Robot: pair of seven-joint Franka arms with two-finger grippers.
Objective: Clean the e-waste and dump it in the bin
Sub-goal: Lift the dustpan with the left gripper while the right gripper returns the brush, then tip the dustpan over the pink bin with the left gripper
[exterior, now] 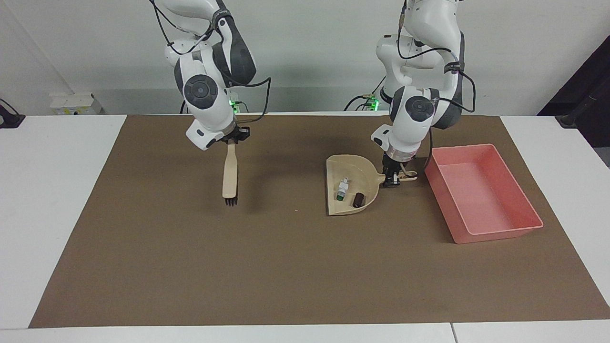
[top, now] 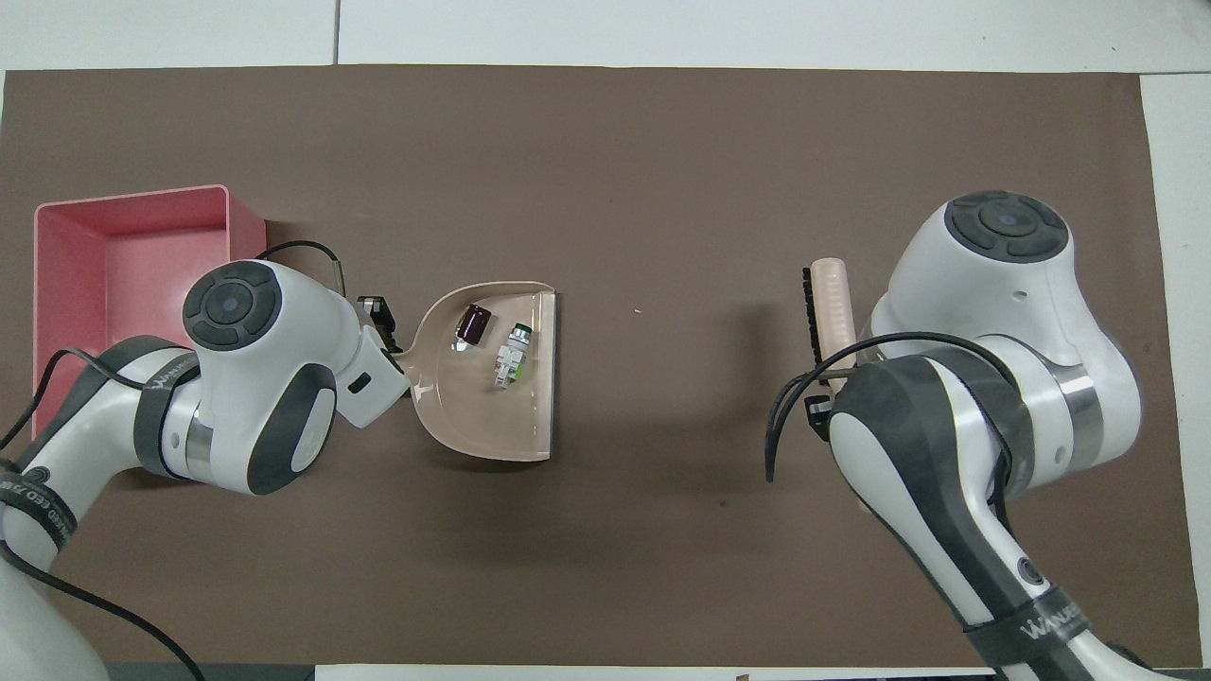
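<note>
Both e-waste bits, the white block and the dark block, sit inside the beige dustpan, right beside the pink bin. The left gripper is clamped on the dustpan's handle. The right gripper grips a brush over the brown mat, toward the right arm's end.

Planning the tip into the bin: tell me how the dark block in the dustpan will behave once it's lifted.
The dark block looks short and rounded, lying loose on the smooth dustpan, so it will likely slide or roll early. It seems light. The left gripper holds only the handle, so tilt gently.
</note>
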